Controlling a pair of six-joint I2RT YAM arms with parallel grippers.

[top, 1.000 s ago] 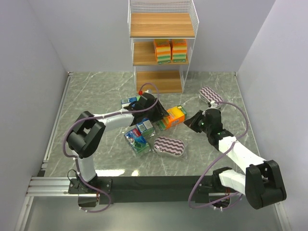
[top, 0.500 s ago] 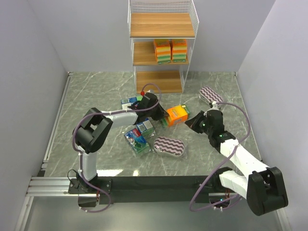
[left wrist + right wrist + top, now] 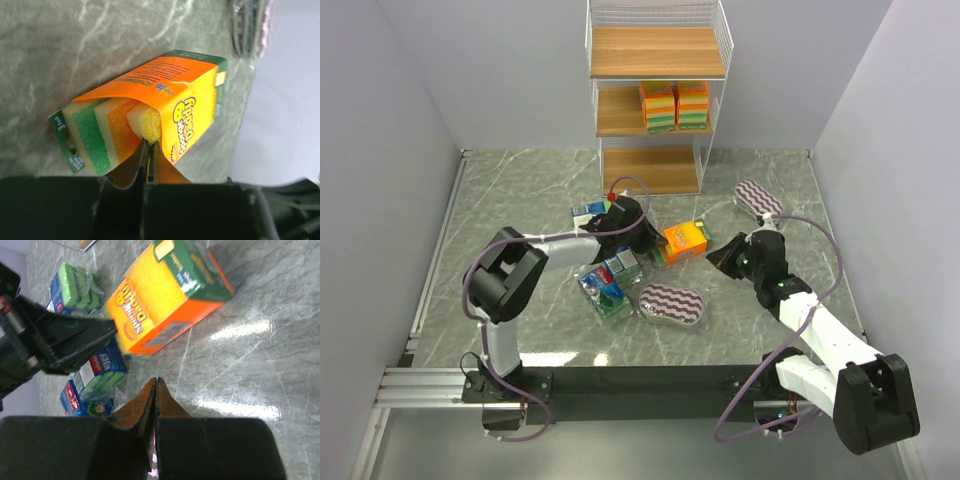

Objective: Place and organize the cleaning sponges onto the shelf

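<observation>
An orange cleaning sponge pack [image 3: 684, 240] [image 3: 165, 102] lies on the table right of centre. My left gripper [image 3: 655, 245] [image 3: 149, 145] is shut, its tips pressed against the yellow sponge end of that pack. To the pack's right, my right gripper [image 3: 716, 260] [image 3: 156, 382] is shut and holds nothing; the pack [image 3: 165, 295] lies a little ahead of its tips. Two orange packs [image 3: 674, 105] stand on the middle board of the shelf [image 3: 650, 50]. Blue-green packs [image 3: 610, 280] [image 3: 95, 375] and a striped oval pad [image 3: 670, 303] lie nearby.
Another blue-green pack [image 3: 588, 212] [image 3: 75, 287] sits behind my left arm. A second striped oval pad [image 3: 758, 198] lies at the right, near the shelf's foot. Grey walls close in both sides of the table.
My left gripper has gone from open to shut at the end of the orange pack, and the pack has shifted slightly. The right gripper has hardly moved.
</observation>
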